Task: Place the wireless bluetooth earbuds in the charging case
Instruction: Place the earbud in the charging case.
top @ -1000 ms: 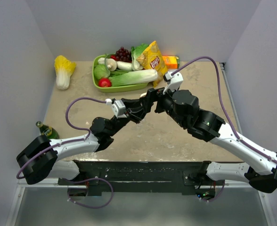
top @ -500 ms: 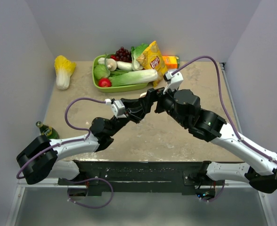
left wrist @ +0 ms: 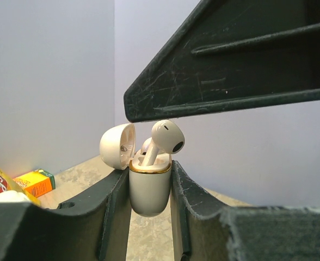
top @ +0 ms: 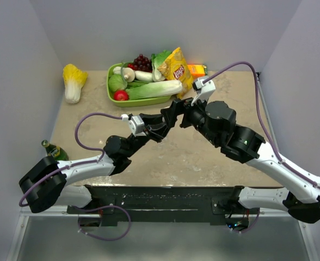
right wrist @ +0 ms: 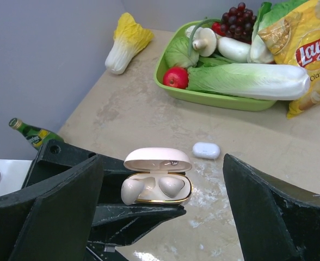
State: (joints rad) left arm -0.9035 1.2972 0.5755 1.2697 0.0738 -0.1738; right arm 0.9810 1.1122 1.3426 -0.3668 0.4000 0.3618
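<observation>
My left gripper (left wrist: pixel 148 176) is shut on the charging case (left wrist: pixel 149 198), a white case with a gold rim, and holds it upright above the table with its lid (left wrist: pixel 118 147) open. One earbud (right wrist: pixel 172 186) sits in its right socket. The other earbud (right wrist: pixel 131 190) stands tilted in the left socket with its head sticking up above the rim (left wrist: pixel 167 137). My right gripper (right wrist: pixel 160 217) is open and empty, with its fingers spread wide on either side of the case. In the top view the two grippers meet at mid-table (top: pixel 176 117), and the case is hidden there.
A small white pebble-shaped object (right wrist: pixel 206 150) lies on the table beyond the case. A green tray (top: pixel 114 98) of vegetables, a chips bag (top: pixel 176 69) and an orange box (top: pixel 197 69) stand at the back. A cabbage (top: pixel 73 81) lies back left. A green bottle (top: pixel 54 149) stands at the left.
My right arm has moved slightly up. The left arm has held still with the case.
</observation>
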